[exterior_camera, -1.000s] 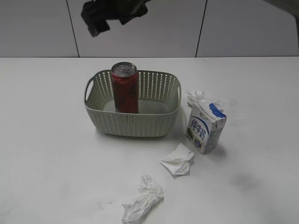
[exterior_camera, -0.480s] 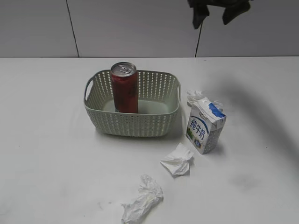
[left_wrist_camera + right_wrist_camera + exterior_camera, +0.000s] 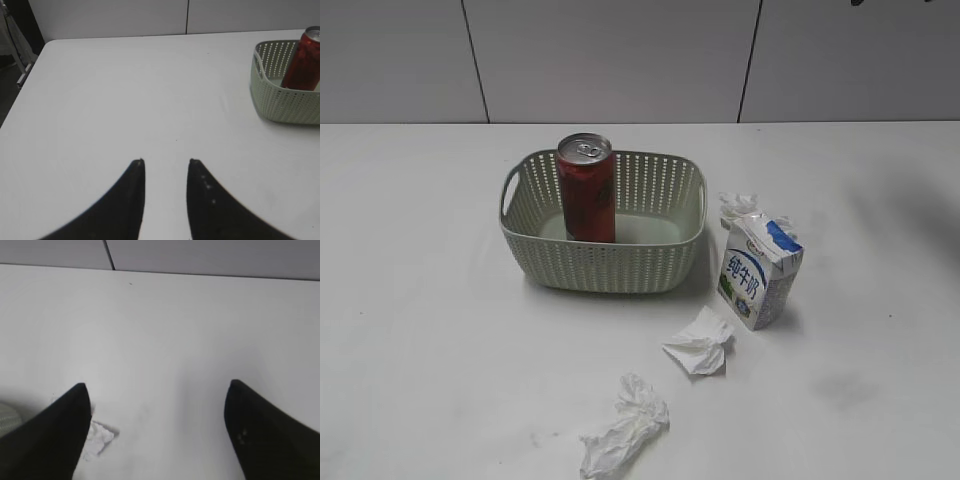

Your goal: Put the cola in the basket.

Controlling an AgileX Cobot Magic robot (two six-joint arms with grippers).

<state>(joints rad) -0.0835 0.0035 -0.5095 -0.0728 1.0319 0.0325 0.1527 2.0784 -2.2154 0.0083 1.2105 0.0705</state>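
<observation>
The cola (image 3: 587, 190), a tall red can with a silver top, stands upright inside the pale green basket (image 3: 610, 265), at its left side. The left wrist view shows the cola (image 3: 303, 62) in the basket (image 3: 280, 100) at the far right. My left gripper (image 3: 166, 161) is open and empty over bare table, well to the left of the basket. My right gripper (image 3: 157, 385) is wide open and empty above the white table, to the right of the basket. In the exterior view only a dark sliver of the right arm shows at the top right edge.
A white-and-blue milk carton (image 3: 758, 272) stands right of the basket. Crumpled tissues lie behind the carton (image 3: 738, 208), in front of the basket (image 3: 701, 343) and near the front edge (image 3: 623, 425). One tissue (image 3: 97, 437) shows by my right gripper's left finger.
The right gripper has risen from above the basket and swung to the upper right, almost out of the exterior view. The cola stays standing in the basket.
</observation>
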